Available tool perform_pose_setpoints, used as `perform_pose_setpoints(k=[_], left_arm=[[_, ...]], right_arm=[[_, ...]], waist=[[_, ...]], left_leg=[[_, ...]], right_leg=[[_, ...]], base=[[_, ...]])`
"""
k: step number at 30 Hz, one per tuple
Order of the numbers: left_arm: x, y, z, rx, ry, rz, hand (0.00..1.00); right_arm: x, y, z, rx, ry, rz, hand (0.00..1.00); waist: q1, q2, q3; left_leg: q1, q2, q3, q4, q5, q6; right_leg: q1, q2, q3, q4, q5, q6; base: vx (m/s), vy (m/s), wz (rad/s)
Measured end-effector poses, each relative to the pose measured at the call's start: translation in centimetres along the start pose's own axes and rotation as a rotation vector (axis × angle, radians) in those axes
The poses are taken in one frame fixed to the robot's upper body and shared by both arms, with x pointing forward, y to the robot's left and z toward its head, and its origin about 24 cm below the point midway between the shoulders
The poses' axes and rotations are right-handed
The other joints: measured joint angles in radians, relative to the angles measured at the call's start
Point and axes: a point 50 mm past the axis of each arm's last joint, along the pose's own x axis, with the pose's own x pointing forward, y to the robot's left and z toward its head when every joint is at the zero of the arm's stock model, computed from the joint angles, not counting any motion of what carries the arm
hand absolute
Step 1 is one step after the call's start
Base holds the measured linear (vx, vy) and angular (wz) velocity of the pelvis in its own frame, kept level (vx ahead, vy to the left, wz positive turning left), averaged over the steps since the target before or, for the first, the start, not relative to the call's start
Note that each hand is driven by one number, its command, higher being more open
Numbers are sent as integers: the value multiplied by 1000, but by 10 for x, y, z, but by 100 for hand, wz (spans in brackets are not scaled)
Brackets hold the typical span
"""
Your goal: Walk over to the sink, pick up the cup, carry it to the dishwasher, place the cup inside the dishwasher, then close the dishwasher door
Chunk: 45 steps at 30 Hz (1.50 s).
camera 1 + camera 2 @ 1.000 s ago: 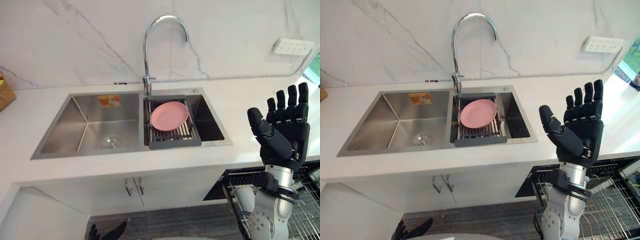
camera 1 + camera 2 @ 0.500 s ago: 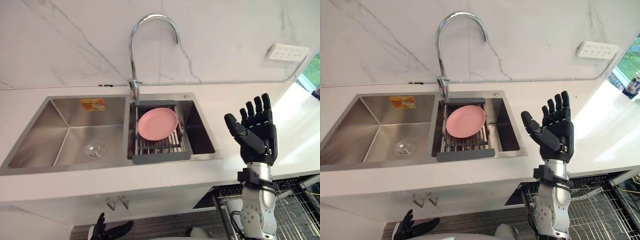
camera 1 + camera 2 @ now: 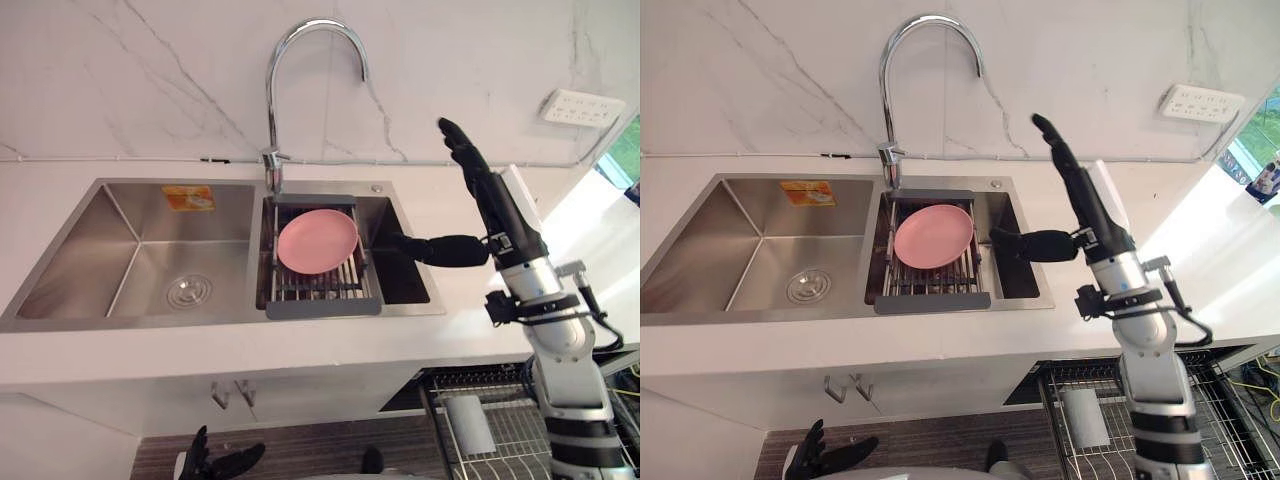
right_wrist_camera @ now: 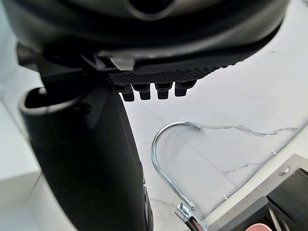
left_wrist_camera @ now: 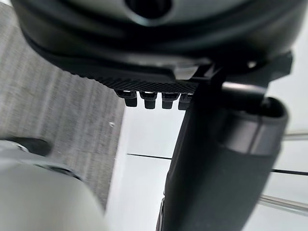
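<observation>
The steel double sink (image 3: 140,270) is set in a white counter under a tall curved faucet (image 3: 300,60). In its right basin a dark drying rack (image 3: 320,300) holds a pink plate (image 3: 317,240). My right hand (image 3: 495,205) is raised over the sink's right end, open, with its fingers straight up towards the wall and its thumb pointing left at the basin; it holds nothing. The right wrist view shows this hand (image 4: 86,159) with the faucet (image 4: 166,159) beyond it. My left hand (image 3: 215,465) hangs low by the floor, open and holding nothing.
The open dishwasher's wire rack (image 3: 500,430) sticks out below the counter at the lower right. A white wall socket (image 3: 580,107) sits on the marble wall to the right. White cabinet doors (image 3: 230,395) are under the sink.
My right hand has moved from in front of the counter's right side and reached forward over the sink's right end, turning edge-on. The camera has shifted slightly.
</observation>
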Motion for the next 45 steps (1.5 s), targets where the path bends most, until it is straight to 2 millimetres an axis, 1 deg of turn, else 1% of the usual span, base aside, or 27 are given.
perform_pose_setpoints(k=[2, 4, 8, 10, 12, 15, 18, 21, 23, 28, 32, 38, 45], left_arm=[[0, 1, -2, -1, 13, 5, 100], [0, 1, -2, -3, 19, 8, 100], [2, 1, 1, -5, 17, 9, 100], [2, 1, 1, -5, 23, 9, 100], [3, 1, 1, -5, 26, 9, 100], [3, 0, 2, -5, 27, 7, 100], [3, 0, 2, -3, 27, 7, 100], [3, 2, 2, 1, 28, 9, 100], [3, 5, 1, 6, 31, 15, 100], [2, 6, 0, 7, 35, 18, 100], [2, 6, 0, 7, 34, 18, 100], [2, 6, 0, 5, 33, 19, 100], [2, 6, -1, 4, 34, 22, 100]], right_arm=[[9, 1, 2, -107, 8, 101, 100], [15, 6, 2, -167, 23, 170, 100], [25, 17, -5, -286, 72, 291, 100], [32, 22, -12, -362, 110, 369, 100], [38, 25, -15, -407, 123, 415, 100], [45, 26, -13, -447, 114, 453, 100], [47, 29, -15, -473, 118, 473, 100], [45, 37, -25, -488, 151, 520, 100], [43, 44, -33, -476, 183, 556, 100], [40, 47, -42, -490, 221, 581, 100], [40, 47, -42, -489, 221, 582, 100], [40, 55, -40, -491, 195, 597, 100], [40, 55, -41, -489, 195, 582, 100]], waist=[[8, -1, 1], [9, -3, 2], [11, -8, 1], [13, -7, 1], [15, -8, 1], [18, -8, 1], [25, -9, 1], [31, -16, 3], [31, -26, 10], [31, -27, 11], [31, -26, 11], [31, -26, 11], [34, -26, 11]], left_leg=[[-6, 0, -3, -1, 3, 0], [-11, -2, -8, -4, 8, 0], [-30, -8, -22, -14, 21, 0], [-33, -10, -32, -21, 28, -2], [-37, -10, -41, -25, 32, -3], [-44, -15, -55, -25, 37, -1], [-44, -17, -60, -28, 42, -2], [-44, -22, -67, -40, 54, -2], [-44, -21, -71, -46, 61, -4], [-44, -20, -72, -47, 63, -4], [-44, -21, -74, -49, 63, -5], [-43, -22, -78, -50, 63, -5], [-43, -22, -83, -50, 65, -5]], right_leg=[[-4, 0, -3, 0, 3, -3], [-7, -3, -8, 0, 4, -4], [-22, -10, -21, 0, 5, -3], [-25, -11, -30, 0, 6, -3], [-25, -13, -38, 2, 6, -3], [-24, -19, -50, 4, 7, -4], [-22, -22, -57, 0, 8, -4], [-22, -27, -64, -1, 9, -5], [-22, -26, -67, -1, 10, -6], [-23, -26, -68, -1, 11, -7], [-23, -26, -70, -1, 11, -6], [-23, -27, -75, -1, 11, -6], [-18, -28, -80, -1, 11, -6]], base=[[-11, -12, 2], [-13, -13, 8], [-7, -10, 12], [-4, -14, 13], [-8, -15, 12], [-23, -12, 12], [-52, -12, 8], [-58, -18, 7], [-63, -27, 4], [-24, -10, 0], [0, 0, 0], [0, 0, 0], [-9, -1, 1]])
